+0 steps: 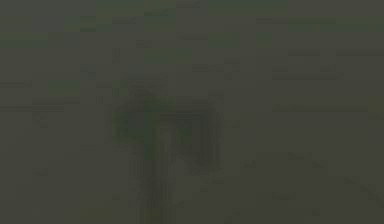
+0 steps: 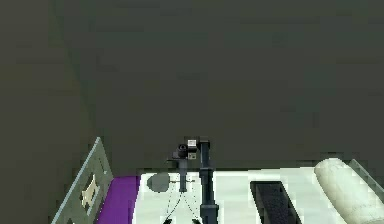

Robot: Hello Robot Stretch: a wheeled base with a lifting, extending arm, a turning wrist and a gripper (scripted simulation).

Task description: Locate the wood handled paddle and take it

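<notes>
A plain dark grey-green wall (image 1: 300, 60) spans the forward view. In the arm side view the same dim wall (image 2: 200, 70) rises behind a white surface (image 2: 235, 185) along the bottom edge. On that surface lie a purple patch (image 2: 122, 195) beside a pale grey frame (image 2: 88, 185), a dark flat rectangle (image 2: 272, 198) and a cream roll (image 2: 340, 180) at the right.

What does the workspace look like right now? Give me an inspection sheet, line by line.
Surface: white top with a purple patch.
Job's things: grey round blob on the white top; cannot confirm that it is the paddle.
Clutter: black slab; cream roll.
Grippers: gripper, fingers near the blob; cannot tell whether it holds anything.
Cables: nothing seen.
Surroundings: dark wall; grey frame at the arm side view's left.
</notes>
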